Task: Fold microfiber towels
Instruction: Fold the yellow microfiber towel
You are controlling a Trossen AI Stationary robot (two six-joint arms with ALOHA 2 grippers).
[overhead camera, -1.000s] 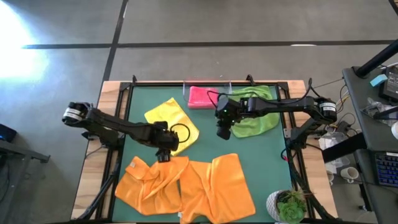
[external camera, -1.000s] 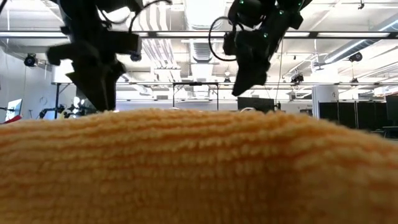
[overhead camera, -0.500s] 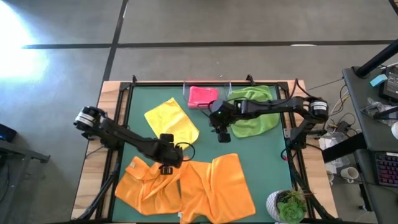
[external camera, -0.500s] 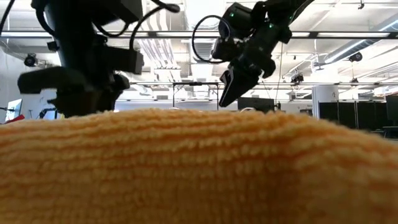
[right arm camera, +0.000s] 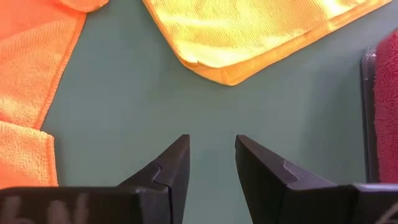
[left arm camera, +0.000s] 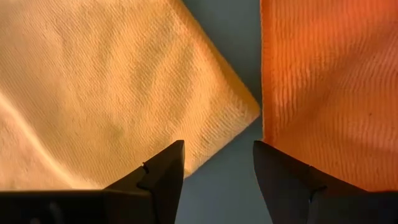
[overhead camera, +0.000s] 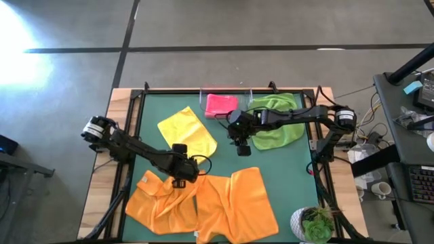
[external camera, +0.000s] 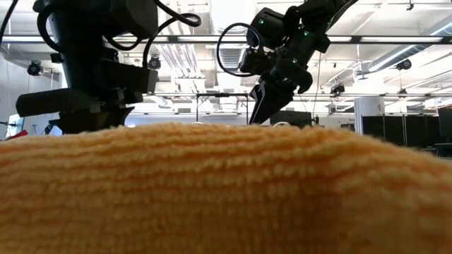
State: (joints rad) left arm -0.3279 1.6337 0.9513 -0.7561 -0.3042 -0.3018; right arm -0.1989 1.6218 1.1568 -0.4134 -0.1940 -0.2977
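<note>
Two orange towels lie crumpled side by side at the table's near edge, one on the left (overhead camera: 163,200) and one on the right (overhead camera: 237,203). The yellow towel (overhead camera: 186,132) lies folded at the left centre. The pink towel (overhead camera: 220,105) lies in a clear tray at the far edge, and the green towel (overhead camera: 274,118) lies beside it. My left gripper (overhead camera: 180,179) is open, low over the gap between the yellow towel and the orange towels (left arm camera: 217,168), with the yellow towel's near corner just ahead of it. My right gripper (overhead camera: 242,146) is open over bare mat (right arm camera: 211,155), between the yellow and green towels.
The clear tray (overhead camera: 203,102) stands at the far edge. A potted plant (overhead camera: 315,224) stands at the near right corner. An orange towel (external camera: 226,190) fills the lower half of the low view. Bare green mat (overhead camera: 230,159) lies at the centre.
My left gripper has gone toward the near edge and down, from beside the yellow towel to its near corner. My right gripper has gone a little down and toward the table's left, tipping. The towels have stayed put.
</note>
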